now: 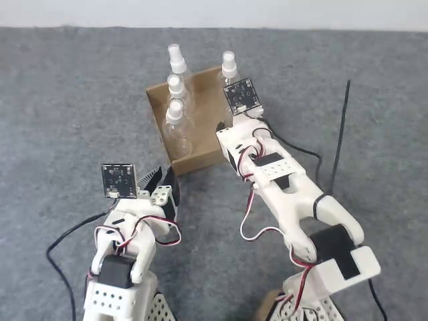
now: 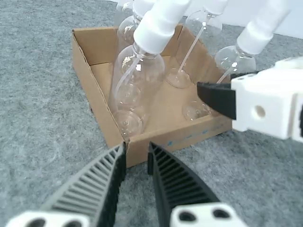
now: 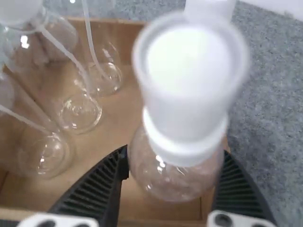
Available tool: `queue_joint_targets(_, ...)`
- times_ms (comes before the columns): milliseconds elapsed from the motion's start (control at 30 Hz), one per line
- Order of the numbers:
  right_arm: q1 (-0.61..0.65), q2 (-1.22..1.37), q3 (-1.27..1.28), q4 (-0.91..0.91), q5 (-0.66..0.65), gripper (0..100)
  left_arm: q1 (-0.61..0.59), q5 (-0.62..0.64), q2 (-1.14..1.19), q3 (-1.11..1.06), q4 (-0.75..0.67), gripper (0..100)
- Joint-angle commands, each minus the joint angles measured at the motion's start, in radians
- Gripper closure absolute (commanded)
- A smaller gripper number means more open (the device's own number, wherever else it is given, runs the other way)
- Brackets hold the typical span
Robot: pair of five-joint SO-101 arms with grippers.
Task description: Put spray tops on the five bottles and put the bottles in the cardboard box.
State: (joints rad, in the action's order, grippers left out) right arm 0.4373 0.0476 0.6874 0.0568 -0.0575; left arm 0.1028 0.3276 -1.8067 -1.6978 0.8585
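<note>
The cardboard box (image 1: 194, 160) stands at the middle back of the table. Several clear bottles with white spray tops (image 1: 175, 110) stand upright in it. In the right wrist view my right gripper (image 3: 173, 158) is open around the body of one more capped bottle (image 3: 189, 71), which stands inside the box (image 3: 128, 109) by its near right corner. My left gripper (image 2: 137, 153) sits low in front of the box's near corner (image 2: 128, 146), fingers almost together and holding nothing. It also shows in the high view (image 1: 164, 179).
Grey carpet covers the table around the box. My right arm (image 1: 267, 167) stretches from the front right to the box, and its black finger (image 2: 215, 97) juts over the box wall. Cables (image 1: 341, 134) trail right of that arm.
</note>
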Motion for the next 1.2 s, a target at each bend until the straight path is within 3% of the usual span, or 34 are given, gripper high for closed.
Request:
queue_joint_targets(0, -0.012, -0.022, -0.046, 0.01, 0.005, 73.4, -0.005, -0.011, -0.009, 0.013, 0.008, 93)
queue_joint_targets(867, -0.013, -0.191, 0.078, 0.013, 0.0, 73.1, -0.005, -0.011, -0.009, 0.013, 0.008, 93)
queue_joint_targets(1167, -0.005, -0.338, 0.071, 0.26, 0.006, 72.8, -0.005, -0.011, -0.009, 0.013, 0.008, 93)
